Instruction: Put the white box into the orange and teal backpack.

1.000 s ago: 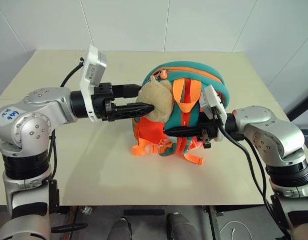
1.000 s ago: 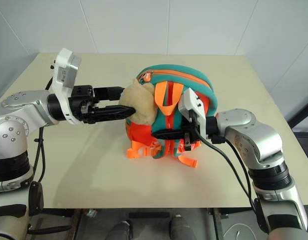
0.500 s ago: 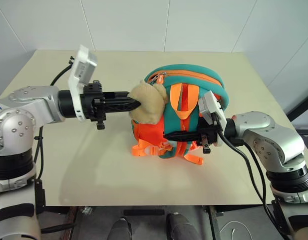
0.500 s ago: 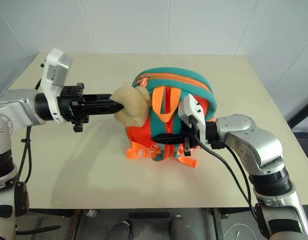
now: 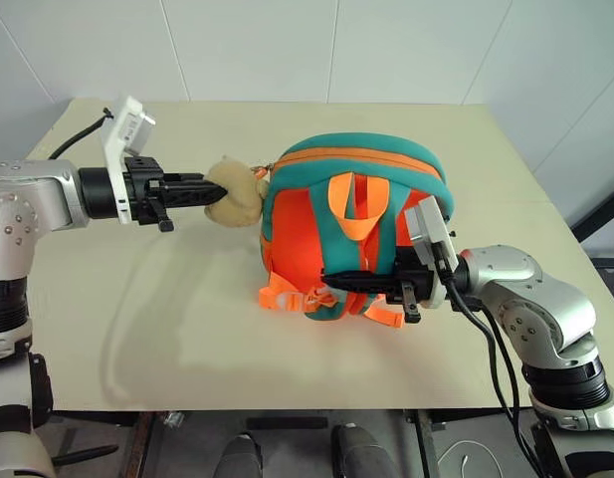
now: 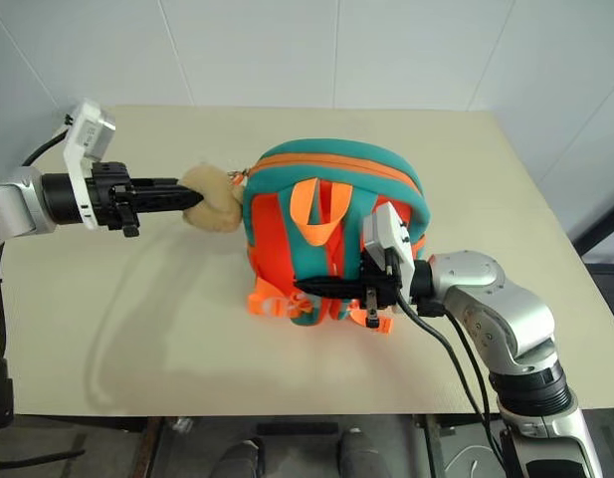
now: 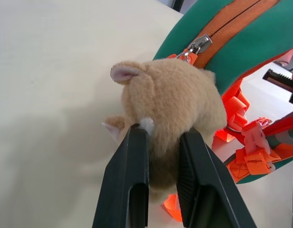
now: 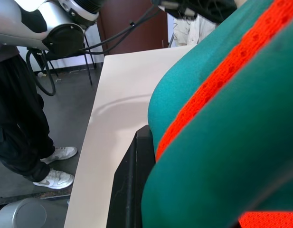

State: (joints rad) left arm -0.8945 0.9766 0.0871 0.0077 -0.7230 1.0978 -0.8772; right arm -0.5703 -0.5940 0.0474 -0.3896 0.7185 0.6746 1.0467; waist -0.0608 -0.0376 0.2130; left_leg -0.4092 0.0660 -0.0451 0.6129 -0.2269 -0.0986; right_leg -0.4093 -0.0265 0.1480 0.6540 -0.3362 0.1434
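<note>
In the head views, the orange and teal backpack (image 5: 356,224) stands upright near the middle of the beige tabletop (image 5: 167,329), with its straps and orange buckles toward the robot. The left claw (image 5: 209,189) reaches in level from the left side, and its two black fingers are clamped on the tan plush bear (image 5: 234,193), which hangs at the left side of the backpack, just beside the zipper end. The right claw (image 5: 331,281) comes in from the right and points to the left, low across the front of the backpack; its fingers lie together against the lower straps, but I cannot tell if they pinch a strap between them. In the left wrist view, the two fingers (image 7: 132,180) squeeze the lower part of the plush bear (image 7: 170,102) from both sides, and behind it the teal top of the backpack (image 7: 250,52) shows with the orange zipper band and a metal zipper pull (image 7: 197,45). In the right wrist view, one black finger (image 8: 132,185) presses against the teal and orange fabric of the backpack (image 8: 222,142), the tabletop (image 8: 122,109) stretches away beyond it, and a person's dark trousers and white shoes (image 8: 53,166) stand on the floor beside the tabletop.
</note>
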